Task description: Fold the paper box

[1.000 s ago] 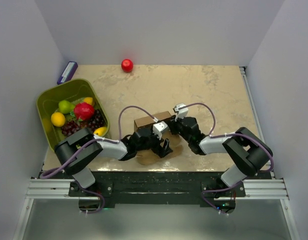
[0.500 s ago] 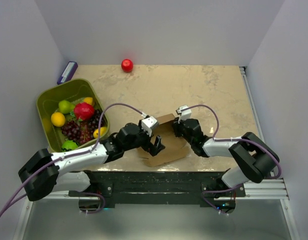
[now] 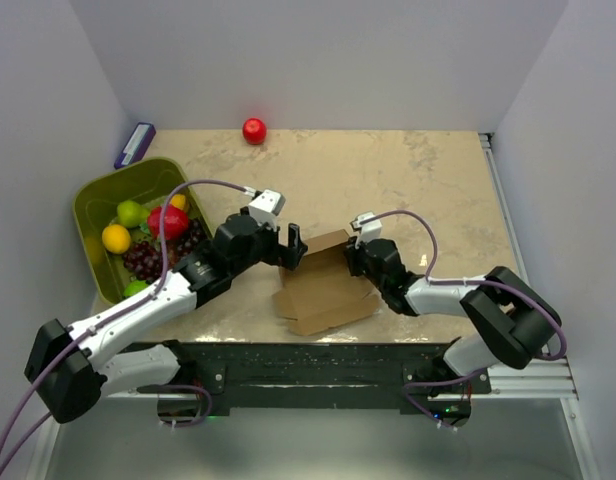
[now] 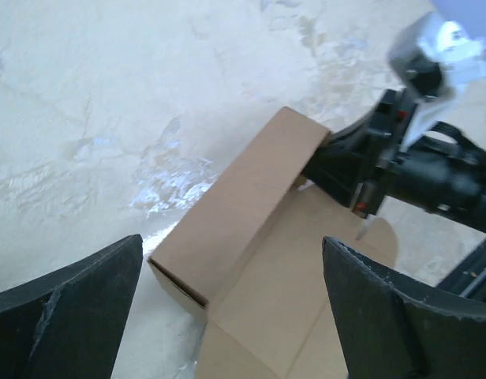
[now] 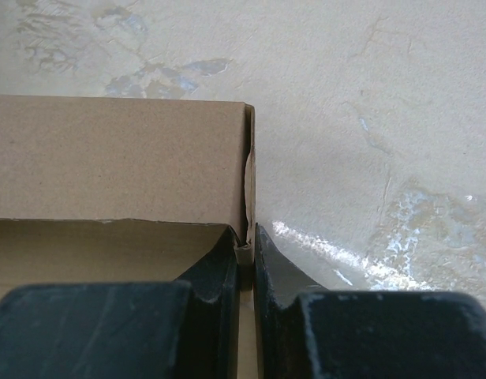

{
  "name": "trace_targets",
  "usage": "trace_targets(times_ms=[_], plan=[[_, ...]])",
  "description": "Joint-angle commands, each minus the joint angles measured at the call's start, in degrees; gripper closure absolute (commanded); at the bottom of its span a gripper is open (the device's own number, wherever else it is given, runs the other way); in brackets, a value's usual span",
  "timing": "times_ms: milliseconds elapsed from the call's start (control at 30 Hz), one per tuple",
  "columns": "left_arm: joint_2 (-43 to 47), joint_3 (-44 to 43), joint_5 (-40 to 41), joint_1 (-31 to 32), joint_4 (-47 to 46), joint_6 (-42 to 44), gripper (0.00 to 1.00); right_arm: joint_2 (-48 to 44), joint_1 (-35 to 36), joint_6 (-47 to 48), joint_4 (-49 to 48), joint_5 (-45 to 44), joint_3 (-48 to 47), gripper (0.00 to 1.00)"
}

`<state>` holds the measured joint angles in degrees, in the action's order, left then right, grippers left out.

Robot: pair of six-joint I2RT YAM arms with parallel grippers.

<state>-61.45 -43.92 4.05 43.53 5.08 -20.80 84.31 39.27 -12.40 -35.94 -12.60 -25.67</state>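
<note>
**Right gripper pinches box wall; left gripper wide open**

The box (image 3: 323, 290) lies near the front edge of the table (image 3: 418, 180), between the two arms. It is partly folded. One long wall stands up along its far side, and the rest of the cardboard lies flat toward the bases.

The right gripper (image 5: 244, 234) is clamped on the right end of that raised wall. Its jaws press the thin cardboard edge between them with hardly any gap.

The left gripper (image 3: 291, 247) hangs at the far left corner of the box with its jaws spread wide and holds nothing. In its wrist view the wall's left corner shows between the fingers (image 4: 77, 308), clear of both.

A green bin (image 3: 92, 222) full of fruit sits at the left of the table. A purple object (image 3: 135, 144) lies beyond it in the far left corner. A red ball (image 3: 254, 130) rests at the far edge, well apart from the box.
</note>
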Motion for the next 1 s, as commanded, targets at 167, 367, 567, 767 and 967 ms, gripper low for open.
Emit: trace_targets(times_ms=[167,367,567,767,967], plan=[[-8.6,0.7,7.6,-1.7,-8.5,-1.1,0.0,-0.6,1.9,-0.3,-0.6,-1.7,-1.0,1.0],[-13.9,3.7,8.1,-2.0,-15.4,-1.0,0.0,0.0,2.2,-0.5,-0.6,-2.3,-0.9,1.0],[-15.5,9.5,7.5,-2.0,-22.5,-2.5,0.01,1.1,2.5,-1.1,-0.6,-3.0,-1.3,1.0],[-16.2,13.7,6.2,-2.0,-25.2,-4.7,0.02,3.4,3.4,-3.3,0.2,-7.1,-2.6,1.0],[-16.2,15.3,5.4,-2.0,-26.7,-5.0,0.02,5.4,4.3,-7.7,0.9,-13.3,-3.2,1.0]])
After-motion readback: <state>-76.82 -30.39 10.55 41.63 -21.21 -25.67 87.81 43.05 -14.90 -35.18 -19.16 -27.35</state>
